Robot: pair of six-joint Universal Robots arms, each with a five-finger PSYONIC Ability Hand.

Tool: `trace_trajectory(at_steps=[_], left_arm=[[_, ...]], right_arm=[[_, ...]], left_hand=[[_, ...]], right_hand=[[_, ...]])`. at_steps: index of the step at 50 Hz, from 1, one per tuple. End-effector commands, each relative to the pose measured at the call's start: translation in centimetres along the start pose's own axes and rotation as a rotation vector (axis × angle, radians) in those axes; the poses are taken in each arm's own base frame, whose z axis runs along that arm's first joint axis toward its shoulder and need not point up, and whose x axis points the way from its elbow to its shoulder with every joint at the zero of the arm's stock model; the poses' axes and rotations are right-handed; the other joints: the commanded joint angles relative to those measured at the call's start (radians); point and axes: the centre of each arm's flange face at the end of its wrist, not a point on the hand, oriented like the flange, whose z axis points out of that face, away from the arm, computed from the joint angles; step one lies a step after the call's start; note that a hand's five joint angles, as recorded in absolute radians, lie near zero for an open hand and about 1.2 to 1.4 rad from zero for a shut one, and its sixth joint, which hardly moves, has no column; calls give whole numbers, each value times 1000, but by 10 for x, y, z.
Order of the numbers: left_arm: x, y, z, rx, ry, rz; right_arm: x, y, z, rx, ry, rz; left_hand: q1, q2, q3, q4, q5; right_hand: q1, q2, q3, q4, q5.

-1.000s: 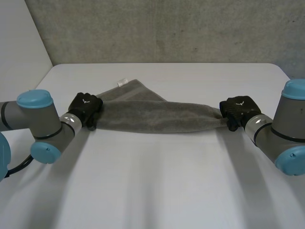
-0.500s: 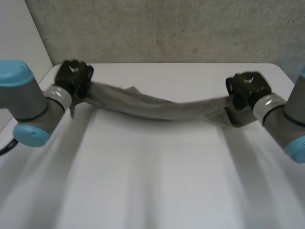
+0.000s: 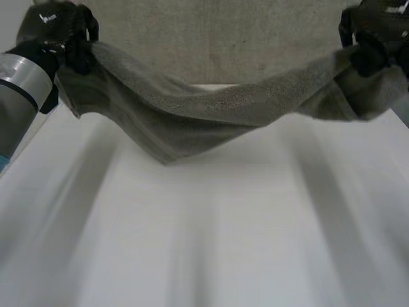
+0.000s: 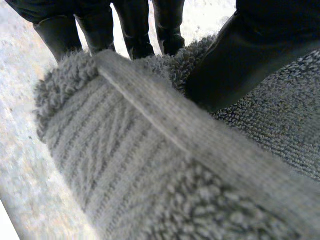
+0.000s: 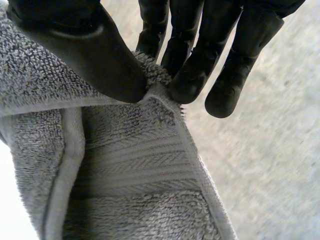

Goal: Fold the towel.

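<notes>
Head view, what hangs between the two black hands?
The grey terry towel, sagging from the left hand to the right hand, seen in the head view.

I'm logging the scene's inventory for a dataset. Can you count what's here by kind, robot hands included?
towel: 1, grey, hanging off the table between the two hands
hands: 2, black, left hand and right hand, each pinching one end of the towel
table: 1, white
Total: 4
</notes>
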Motion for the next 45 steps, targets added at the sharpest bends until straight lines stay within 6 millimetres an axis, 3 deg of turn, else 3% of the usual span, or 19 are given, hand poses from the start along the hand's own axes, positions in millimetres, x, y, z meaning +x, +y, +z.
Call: trace_trajectory(at_steps=[1,7,13,18,21,23,24,26,30,33,34,35,37,38,39,40,42,43,45], left_arm=[[7,61,10,-162,29,43],[8,67,19,-157,34,138],[7,54,24,-116,33,149],[19,44,16,-106,60,141],[23,27,2,-98,72,135],[23,-2,-16,-67,86,103],[23,-2,-16,-67,86,103],[23,-31,-29,-7,112,44],[13,-56,-37,57,106,-12],[1,-62,-37,67,85,-44],[-4,-55,-34,40,78,-47],[-4,-55,-34,40,78,-47],[-6,-21,-24,-58,78,-70],[-6,-21,-24,-59,78,-70],[-5,2,-19,-130,83,-87],[-5,3,-19,-131,83,-87],[5,39,-14,-261,120,-74],[5,39,-14,-262,120,-73],[16,75,-6,-363,162,16]], right_arm=[[-9,55,26,-136,-54,15],[-12,67,38,-126,-44,6],[-10,69,44,-92,-10,-4],[-12,66,40,-89,-20,-5],[-6,47,30,-46,-3,-10],[5,6,8,53,37,-34],[5,6,8,54,37,-34],[16,-27,-13,141,76,-46],[20,-49,-29,206,91,-53],[15,-45,-34,152,30,-52],[12,-32,-31,88,-15,-44],[12,-32,-31,87,-16,-44],[3,13,-15,-79,-128,-34],[3,14,-15,-80,-128,-34],[-6,30,-9,-135,-180,-51],[-6,30,-9,-135,-181,-52],[-23,55,-1,-217,-252,-112],[-23,55,-1,-218,-253,-112],[-35,74,11,-264,-278,-163]], left_hand=[[-46,-95,-148,-121,-257],[-46,-95,-148,-121,-257],[-46,-95,-148,-121,-257],[-46,-95,-148,-121,-257],[-46,-95,-148,-121,-257],[-46,-95,-148,-121,-257],[-46,-95,-148,-121,-257],[-46,-95,-148,-121,-257],[-46,-95,-148,-121,-257],[-46,-95,-148,-121,-257],[-46,-95,-148,-121,-257],[-46,-95,-148,-121,-257],[-63,-112,-165,-138,-274],[-63,-112,-165,-138,-274],[-104,-153,-205,-179,-315],[-104,-153,-206,-179,-315],[-110,-159,-212,-185,-321],[-110,-159,-212,-185,-321],[-104,-153,-206,-179,-315]], right_hand=[[80,87,54,56,65],[80,87,54,56,65],[80,87,54,56,65],[80,87,54,56,65],[80,87,54,56,65],[80,87,54,56,65],[80,87,54,56,65],[80,87,54,56,65],[80,87,54,56,65],[80,87,54,56,65],[80,87,54,56,65],[80,87,54,56,65],[80,87,54,56,65],[80,87,54,56,65],[80,87,54,56,65],[80,87,54,56,65],[80,87,54,56,65],[80,87,54,56,65],[80,87,54,56,65]])
